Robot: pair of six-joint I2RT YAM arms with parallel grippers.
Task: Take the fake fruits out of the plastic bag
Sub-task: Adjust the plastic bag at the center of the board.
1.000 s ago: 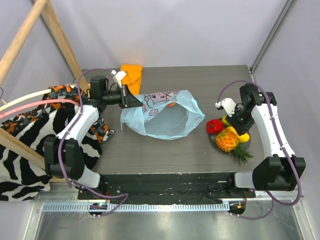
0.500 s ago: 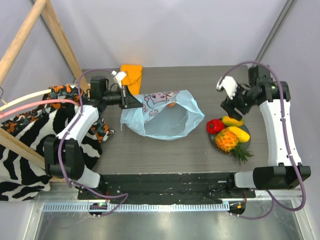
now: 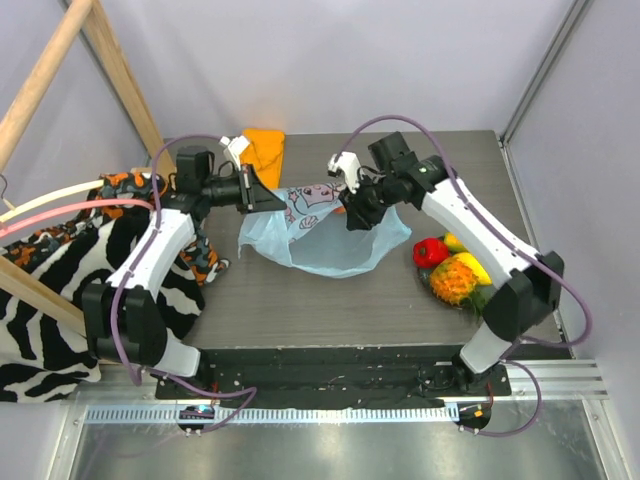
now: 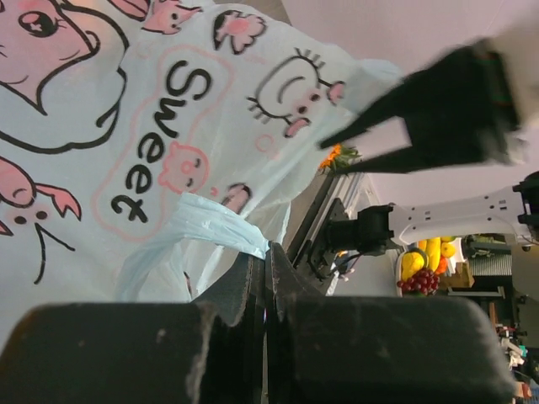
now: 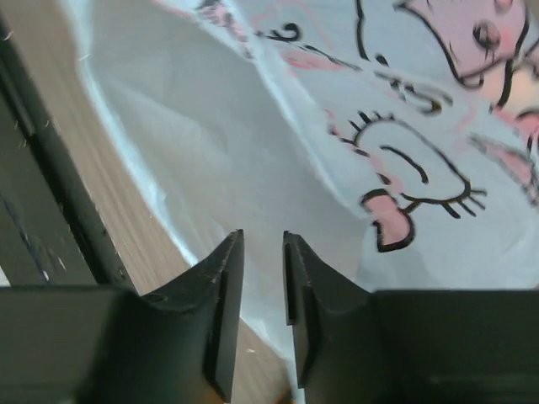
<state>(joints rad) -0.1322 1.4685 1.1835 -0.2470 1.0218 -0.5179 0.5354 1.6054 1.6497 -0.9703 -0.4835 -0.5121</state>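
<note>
Far left, zebra cloth (image 3: 45,300) hangs off the tabletop (image 3: 300,310) edge. My left tool (image 3: 264,196) is reaching right from the left side, fingers together and clamped on the bag (image 3: 325,245). In the left wrist view the left tool (image 4: 265,252) pinches a twisted strip of the bag (image 4: 126,101) rim, with the printed side spread out beyond it. Orange cloth (image 3: 265,146) lies at the far edge, just behind that tool, apart from the bag. The bag sits mid-tabletop, left corner lifted by the clamp, the rest slumped on the surface. My right tool (image 3: 354,214) is over the bag's far right rim, arm stretched in from the right. In the right wrist view the right tool (image 5: 263,248) has its fingers a narrow gap apart with nothing between them, bag (image 5: 404,168) film right under them; cannot tell if they touch it. Right of the bag, out on the tabletop and clear of it: red fruit (image 3: 430,250), pineapple (image 3: 453,282), yellow pieces (image 3: 476,267), all bunched and touching. An orange-coloured fruit is inside the bag.
</note>
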